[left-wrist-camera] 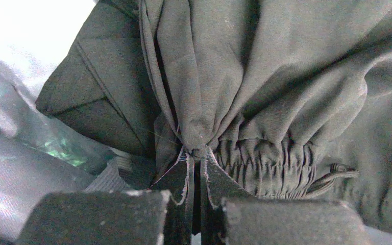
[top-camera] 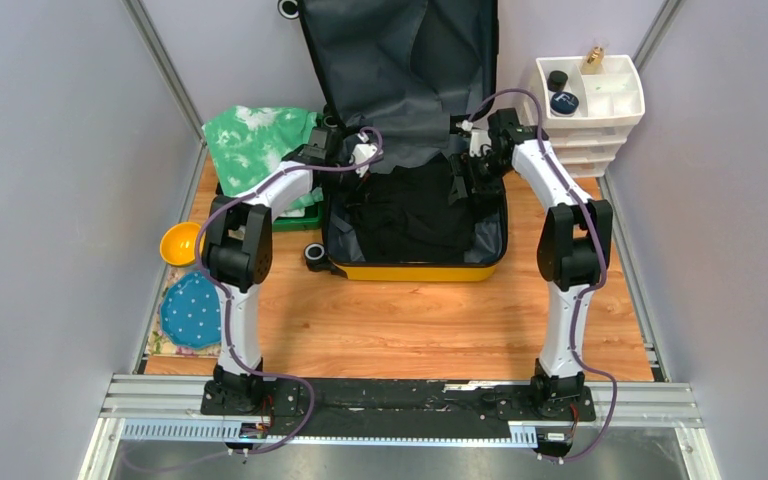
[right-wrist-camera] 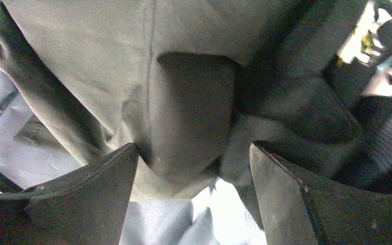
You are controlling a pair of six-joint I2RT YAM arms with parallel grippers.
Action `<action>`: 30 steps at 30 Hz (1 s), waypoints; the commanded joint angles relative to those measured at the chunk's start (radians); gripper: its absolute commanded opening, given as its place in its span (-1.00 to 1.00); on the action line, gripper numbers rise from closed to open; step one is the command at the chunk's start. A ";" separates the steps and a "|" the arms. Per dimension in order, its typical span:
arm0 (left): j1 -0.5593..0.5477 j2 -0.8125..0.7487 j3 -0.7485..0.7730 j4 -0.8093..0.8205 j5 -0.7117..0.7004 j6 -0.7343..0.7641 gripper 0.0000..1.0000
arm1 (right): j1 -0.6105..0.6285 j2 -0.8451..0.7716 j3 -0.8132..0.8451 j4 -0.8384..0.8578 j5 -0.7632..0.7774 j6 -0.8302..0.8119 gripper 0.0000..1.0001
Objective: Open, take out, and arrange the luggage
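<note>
Finds the luggage (top-camera: pixel 415 270) open at the table's far middle, lid upright against the far wall, a dark garment (top-camera: pixel 410 215) heaped in its base. Shows the left gripper (left-wrist-camera: pixel 197 163) at the left rim, jaws pinched tight on a garment fold beside the gathered waistband. Shows the right gripper (right-wrist-camera: pixel 194 153) at the right rim, jaws wide, cloth loose between them. Places a green cloth (top-camera: pixel 255 140) and a bowl (top-camera: pixel 180 243) left, drawers (top-camera: pixel 590 110) far right.
</note>
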 commanded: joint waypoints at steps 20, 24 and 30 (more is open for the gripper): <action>0.037 -0.086 -0.019 -0.130 -0.077 0.136 -1.00 | 0.065 0.027 -0.032 0.043 -0.070 0.132 0.83; 0.040 -0.085 -0.017 -0.110 -0.040 0.112 -1.00 | 0.076 0.084 -0.008 0.047 -0.188 0.143 0.62; 0.111 -0.154 -0.045 0.035 0.168 -0.121 0.04 | 0.075 0.041 0.075 0.103 -0.282 0.266 -0.76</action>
